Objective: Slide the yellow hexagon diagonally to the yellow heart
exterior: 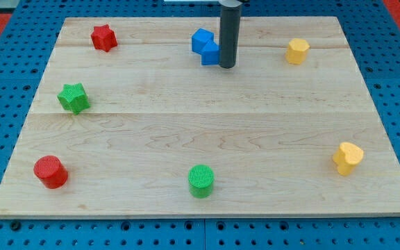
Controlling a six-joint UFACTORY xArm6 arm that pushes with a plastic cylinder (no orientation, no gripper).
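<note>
Your yellow hexagon (297, 51) stood upright, no long axis discernible, the yellow heart (347, 157) well below. My tip (227, 66), holding nothing, touched the blue block (205, 46).

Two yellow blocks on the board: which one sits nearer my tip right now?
The yellow hexagon, at the view's top right, level with my tip. The yellow heart lies far lower, near the view's bottom right. The blue block touches the tip's left.

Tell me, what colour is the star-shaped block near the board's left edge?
Green. The green star shows clearly in the camera view, below the red one.
</note>
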